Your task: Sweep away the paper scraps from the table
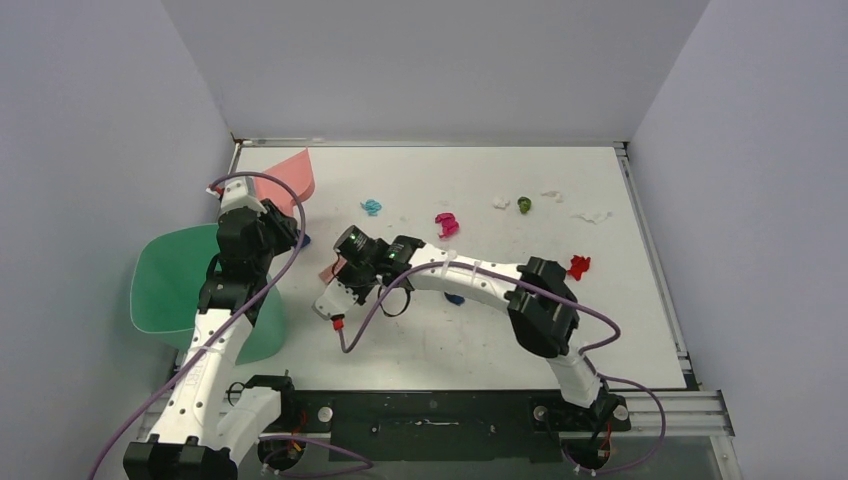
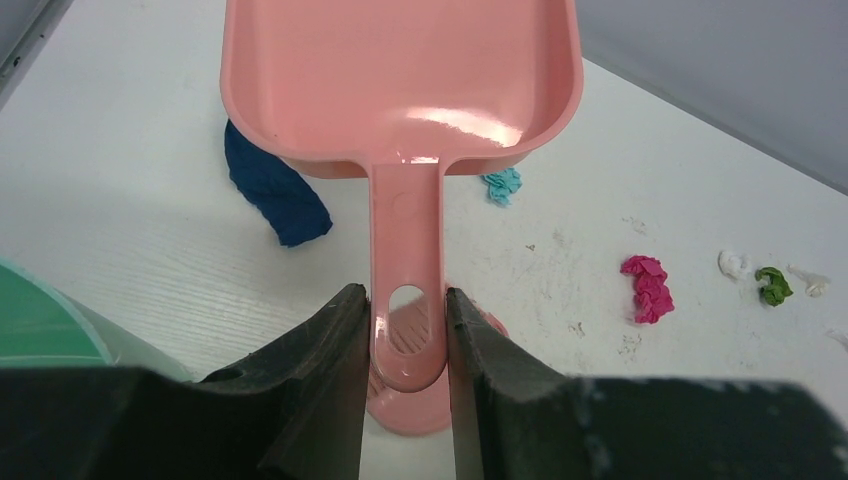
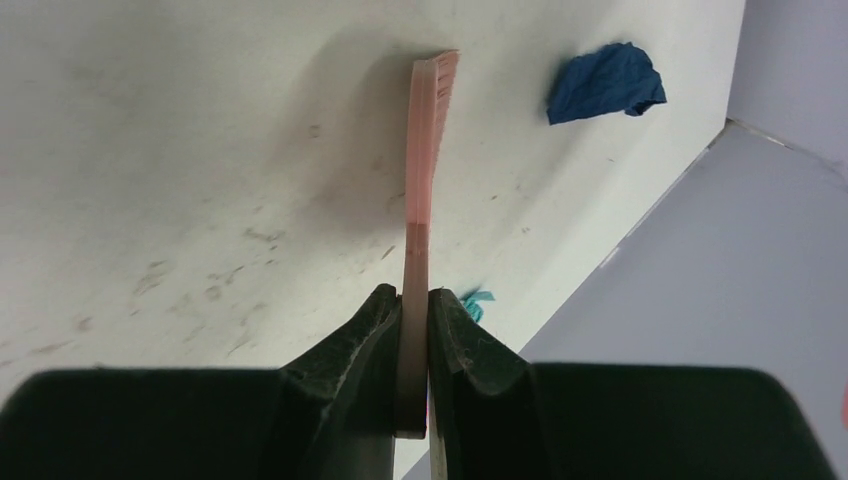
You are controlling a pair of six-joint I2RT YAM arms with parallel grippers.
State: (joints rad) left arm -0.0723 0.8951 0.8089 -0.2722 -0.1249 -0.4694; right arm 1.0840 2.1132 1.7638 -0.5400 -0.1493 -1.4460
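Observation:
My left gripper (image 1: 278, 222) (image 2: 407, 325) is shut on the handle of the pink dustpan (image 1: 292, 176) (image 2: 400, 80), which is held up off the table (image 1: 480, 335) at the far left. My right gripper (image 1: 345, 268) (image 3: 413, 312) is shut on the pink hand brush (image 1: 329, 271) (image 3: 426, 150), bristles down near the table. A dark blue scrap (image 1: 303, 240) (image 2: 275, 190) (image 3: 605, 82) lies between the pan and the brush. The teal (image 1: 371, 207) (image 2: 501, 184), magenta (image 1: 446, 224) (image 2: 647, 288), green (image 1: 524, 204) (image 2: 772, 285), white (image 1: 592, 215) and red (image 1: 578, 266) scraps lie further right.
The mint-green bin (image 1: 170, 285) (image 2: 40, 330) stands off the table's left edge beside my left arm. Another blue scrap (image 1: 455, 298) shows just under my right forearm. Grey walls enclose the table on three sides.

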